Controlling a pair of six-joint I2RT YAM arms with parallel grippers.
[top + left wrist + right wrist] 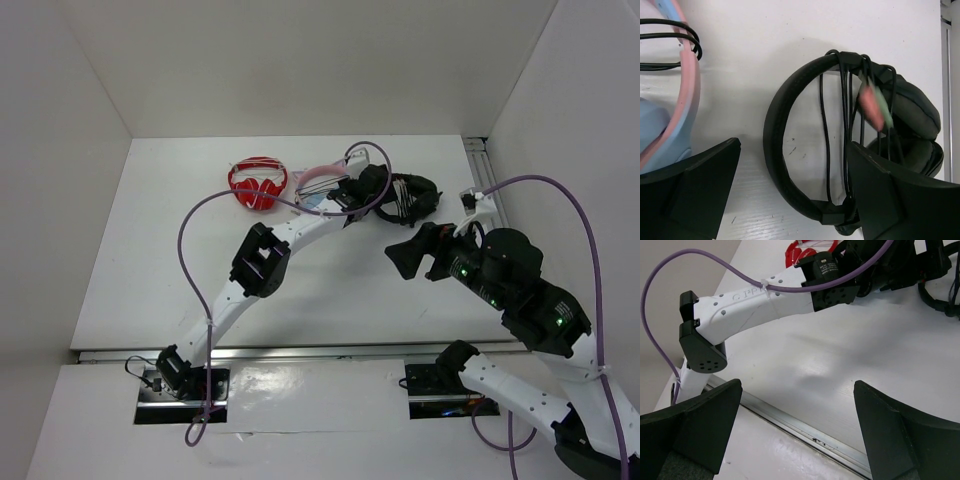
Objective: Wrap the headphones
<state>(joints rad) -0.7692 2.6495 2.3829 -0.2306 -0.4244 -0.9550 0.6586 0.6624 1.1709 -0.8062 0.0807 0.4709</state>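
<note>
**A:** Going from the left of the top view, why do the red headphones (258, 185) and the cat-ear pair (318, 180) sit at the far side of the tabletop (170, 250)?

**B:** They look parked there as bystanders. Neither arm touches them. In the left wrist view the cat-ear pair runs off the left edge, so only its pink band and a blue cup show.

**A:** And the left claw (794, 145)?

**B:** Its jaws are spread wide and grip nothing. It hangs over the headphones (775, 130), which lie flat at the upper middle of the top view, just right of the cat-ear pair. One finger is outside the headband and the other is over the cups.

**A:** Why is the cable (845, 125) strung like that?

**B:** It runs in several passes across the headband's arch, top to bottom, so the wrapping seems largely in place. The pink and green plugs (875, 107) are at the upper right, blurred, so whether they are tucked in or loose is unclear.

**A:** What else is hidden?

**B:** The right finger covers the lower cup and the spot where the loops end. From above, the left wrist masks part of the headband.

**A:** And the right claw (410, 255)?

**B:** It is also wide and empty. It sits near the headphones, just below them in the top view, probably waiting. Its own camera catches only a black sliver of them at the upper right, behind the left arm.
</note>
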